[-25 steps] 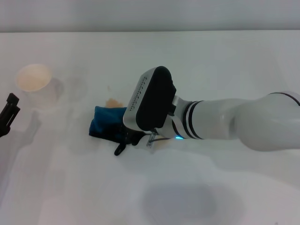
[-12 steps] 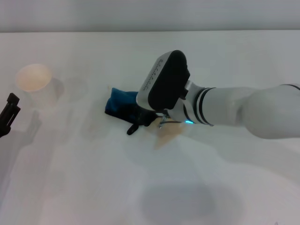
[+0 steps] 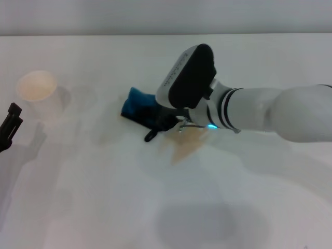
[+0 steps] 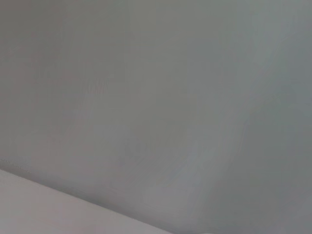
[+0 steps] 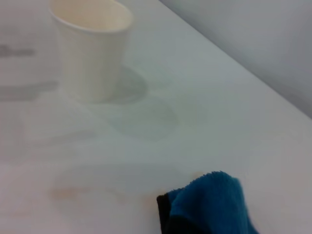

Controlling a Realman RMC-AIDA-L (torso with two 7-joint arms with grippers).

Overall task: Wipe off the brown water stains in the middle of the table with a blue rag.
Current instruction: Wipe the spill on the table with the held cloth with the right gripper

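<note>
So we've got the right gripper (image 3: 167, 122) down on the table (image 3: 104, 207) around the middle, dragging the blue rag (image 3: 141, 109) along. Over the last second the rag has slid from left of centre, up and to the right. The little tan patch that was peeking out at the rag's far edge a second ago no longer shows in the head view, so that pass seems to have picked it up. In the right wrist view there are only faint tan smears on the white ahead of the rag.

What's left of the brown water stains (image 3: 188, 144) is a light tan wedge just on the near side of the gripper, pretty much under the wrist. As we read it, the left part is done and the next strokes need to come back over that wedge.

Fingers: partly hidden under the black wrist housing, nearly closed on the rag. The rag does travel with the gripper.

The left gripper (image 3: 9, 127) is parked at the far left edge, near the white paper cup (image 3: 37, 89), which stands well apart from the wiping. Can't tell about its fingers.
</note>
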